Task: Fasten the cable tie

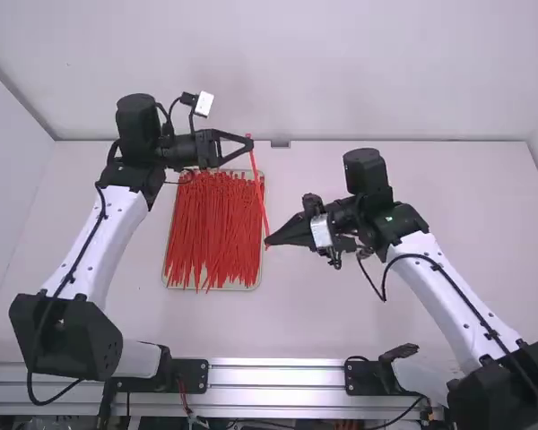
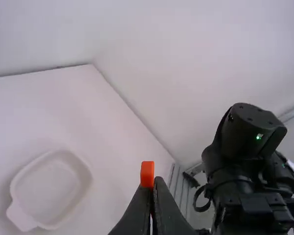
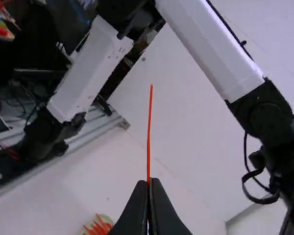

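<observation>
Progress looks early to me. One red cable tie (image 1: 259, 193) is up off the pile of ties (image 1: 213, 228), stretched straight between the arms. The left gripper (image 1: 247, 141) is pinched on its head and the right gripper (image 1: 270, 240) is clamped on the tail. No loop yet, so the threading is left. Left wrist view adds a white dish (image 2: 49, 193) nearby.

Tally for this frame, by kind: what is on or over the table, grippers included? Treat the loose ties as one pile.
Grippers: 2, the left gripper and the right gripper
Held cable tie, red, pinched at both ends: 1
Pile of red cable ties: 1
Board under the pile: 1
White dish: 1
Total: 6
</observation>
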### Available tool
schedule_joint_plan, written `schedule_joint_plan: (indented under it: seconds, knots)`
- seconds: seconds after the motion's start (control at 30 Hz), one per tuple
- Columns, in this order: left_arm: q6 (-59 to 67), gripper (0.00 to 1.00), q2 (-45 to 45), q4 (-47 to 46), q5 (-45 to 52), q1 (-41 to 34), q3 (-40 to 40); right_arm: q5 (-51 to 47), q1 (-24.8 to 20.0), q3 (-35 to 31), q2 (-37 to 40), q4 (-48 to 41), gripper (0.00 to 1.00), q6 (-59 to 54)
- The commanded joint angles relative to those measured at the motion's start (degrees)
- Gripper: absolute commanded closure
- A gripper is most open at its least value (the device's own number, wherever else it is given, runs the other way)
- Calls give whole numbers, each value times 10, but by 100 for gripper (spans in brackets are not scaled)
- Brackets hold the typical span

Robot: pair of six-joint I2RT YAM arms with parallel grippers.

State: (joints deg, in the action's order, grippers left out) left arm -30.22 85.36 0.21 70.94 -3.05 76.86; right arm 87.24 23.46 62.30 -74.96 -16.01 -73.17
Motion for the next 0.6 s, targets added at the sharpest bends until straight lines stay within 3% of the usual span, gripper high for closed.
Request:
schedule_joint_plan:
  seconds: [0.0, 0.2, 0.4, 0.53, 0.57]
  knots:
    - [31, 98, 2, 0, 2, -12, -3, 11, 5, 14, 0, 5, 100, 57]
    - [92, 98, 2, -5, 13, -37, -3, 19, 10, 14, -1, 2, 100, 42]
    - [204, 98, 2, -39, 12, -45, -3, 21, 25, 14, 0, 14, 100, 119]
    - [247, 98, 2, -66, -42, -44, -3, 21, 15, 14, 0, 116, 100, 301]
    - [245, 98, 2, -71, -63, -41, -3, 21, 9, 14, 0, 182, 100, 400]
